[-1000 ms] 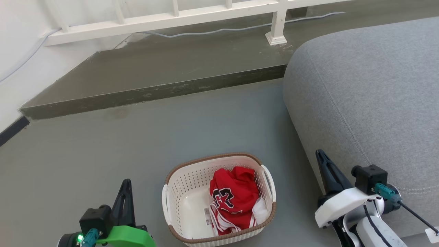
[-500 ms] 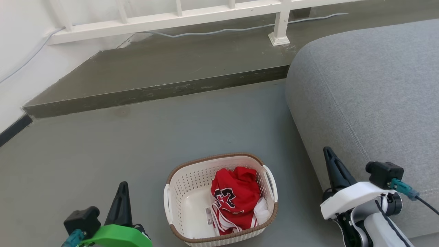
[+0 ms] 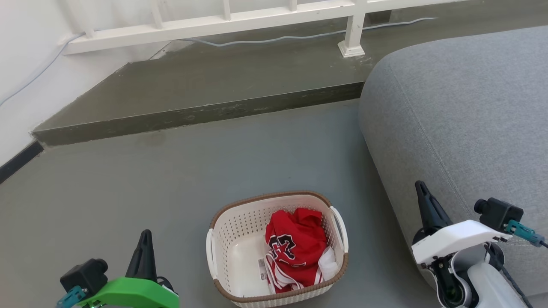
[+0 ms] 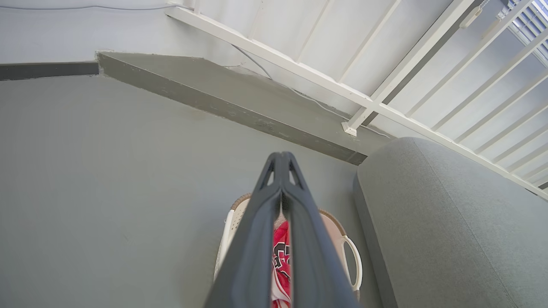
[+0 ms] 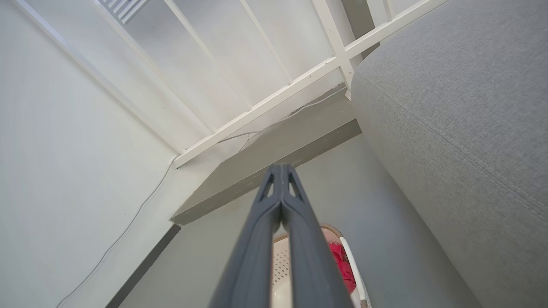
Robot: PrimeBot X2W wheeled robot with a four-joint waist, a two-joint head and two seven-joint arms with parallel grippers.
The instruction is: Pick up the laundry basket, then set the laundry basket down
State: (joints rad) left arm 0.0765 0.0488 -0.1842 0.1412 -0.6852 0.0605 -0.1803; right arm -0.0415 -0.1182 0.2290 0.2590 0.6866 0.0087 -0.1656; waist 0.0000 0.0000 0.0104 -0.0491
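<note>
Dark fingers on my left gripper lie pressed together right up to the tips, with nothing between them. The right gripper is pinched the same way and is just as empty. Both hang above the floor, one on either side of the basket and well apart from it.

The basket stands upright on the floor, just beside the sofa. A red jersey is crumpled in its right half, and its white handles are free.

I judge this fits two stages equally: the moment ahead of a lift, or the moment with the basket back down and released. I cannot tell which. Either way, closed tips like these could take no handle as they stand.
</note>
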